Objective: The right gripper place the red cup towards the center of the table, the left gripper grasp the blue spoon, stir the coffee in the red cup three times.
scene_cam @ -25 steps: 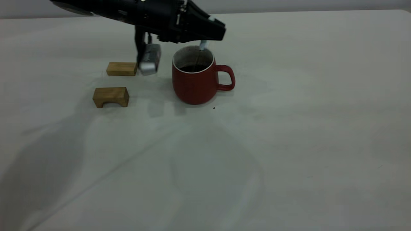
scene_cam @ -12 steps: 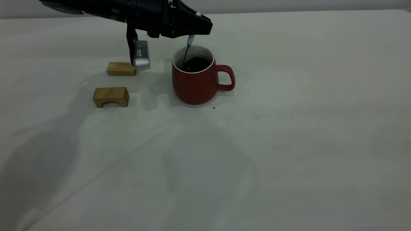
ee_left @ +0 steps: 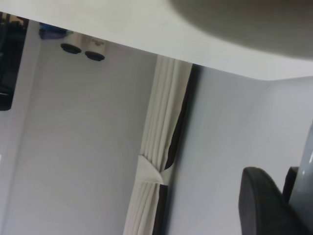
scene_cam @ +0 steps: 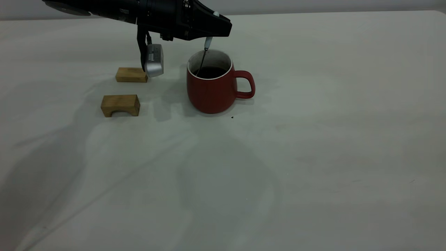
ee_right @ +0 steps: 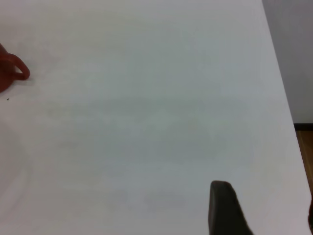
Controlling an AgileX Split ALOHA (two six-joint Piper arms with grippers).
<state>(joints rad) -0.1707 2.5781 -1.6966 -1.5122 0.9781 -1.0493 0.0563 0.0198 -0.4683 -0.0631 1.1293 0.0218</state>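
Now the red cup [scene_cam: 212,87] stands on the worktop [scene_cam: 313,139], fairly near the middle, with its handle pointing toward the exterior view's right. So the step of placing the cup looks done. The right gripper [ee_right: 225,208] is well away from the cup and shows only as a dark shape over bare worktop. It is partly open.

The left gripper [scene_cam: 217,29] hangs just above the cup. It is pinching the top of the blue spoon [scene_cam: 205,55], so the grasp looks done too. The spoon is nearly straight up and down, leaning a little. Its pale blue handle is at the top, in the gripper. Its thin grey neck goes down past the white rim, and the low end dips into the coffee [scene_cam: 210,72]. The spoon bowl is hidden under the dark drink.

Stirring looks finished, and letting go of the spoon is next. One picture cannot show the three stirs themselves.

Two wooden blocks [scene_cam: 131,74] sit on the worktop beside the cup, on the side away from its handle, and they touch nothing.
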